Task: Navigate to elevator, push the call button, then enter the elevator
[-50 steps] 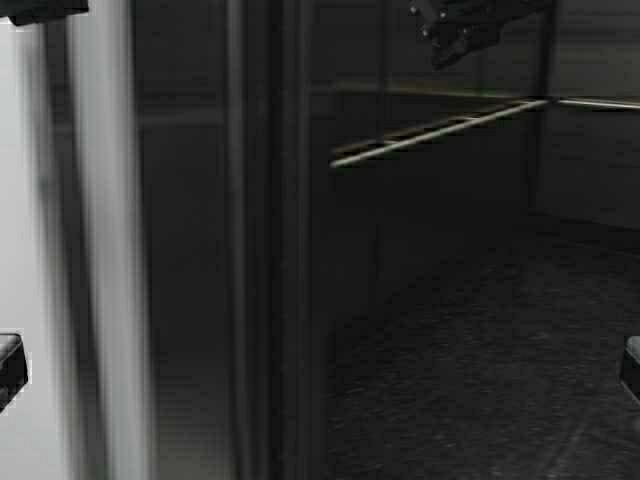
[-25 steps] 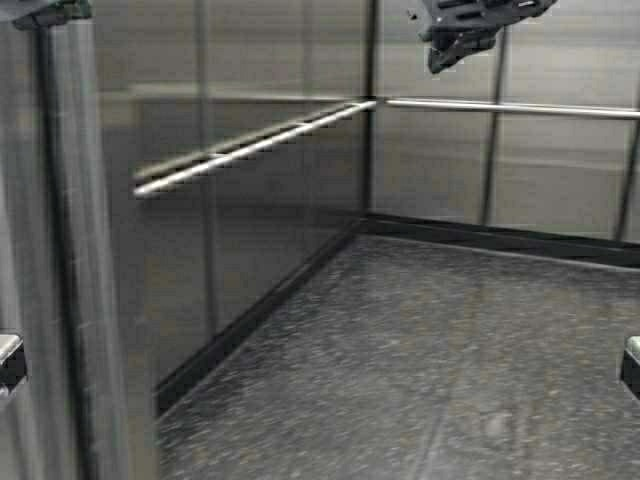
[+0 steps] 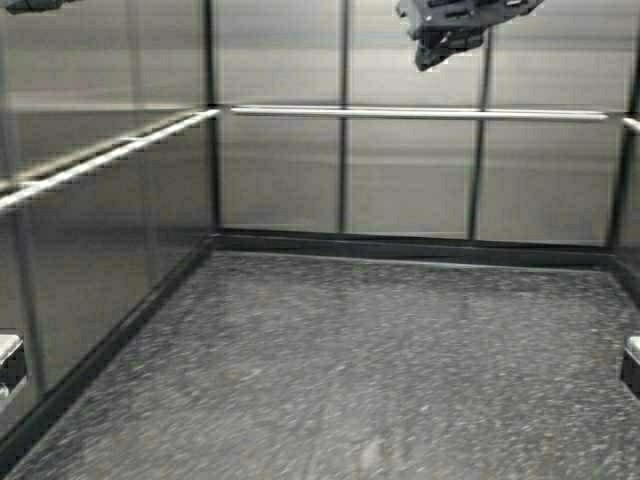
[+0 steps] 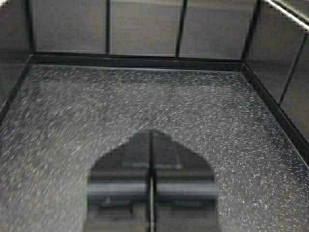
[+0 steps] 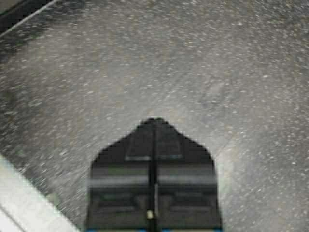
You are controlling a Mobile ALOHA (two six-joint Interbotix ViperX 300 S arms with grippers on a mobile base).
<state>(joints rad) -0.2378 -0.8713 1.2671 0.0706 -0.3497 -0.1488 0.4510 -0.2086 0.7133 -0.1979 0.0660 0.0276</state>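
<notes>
I am looking into the elevator cabin. Its brushed steel back wall (image 3: 410, 180) faces me squarely, with a tubular handrail (image 3: 400, 113) running across it and along the left wall (image 3: 90, 230). The call button is out of view. My right gripper (image 3: 428, 55) hangs high near the top of the high view, in front of the back wall. In its wrist view the right gripper (image 5: 154, 121) is shut on nothing above the speckled floor. Only a sliver of the left gripper (image 3: 30, 4) shows at the top left corner. The left gripper (image 4: 151, 133) is shut and empty too.
A dark speckled floor (image 3: 380, 360) stretches ahead to a black skirting (image 3: 400, 247) at the foot of the walls. Steel side walls close in left and right (image 4: 289, 63). Parts of my own frame show at both lower edges (image 3: 8, 365).
The robot has moved and turned: the door frame has slid out of view on the left, and the cabin's back wall now fills the view. Both grippers keep their pose.
</notes>
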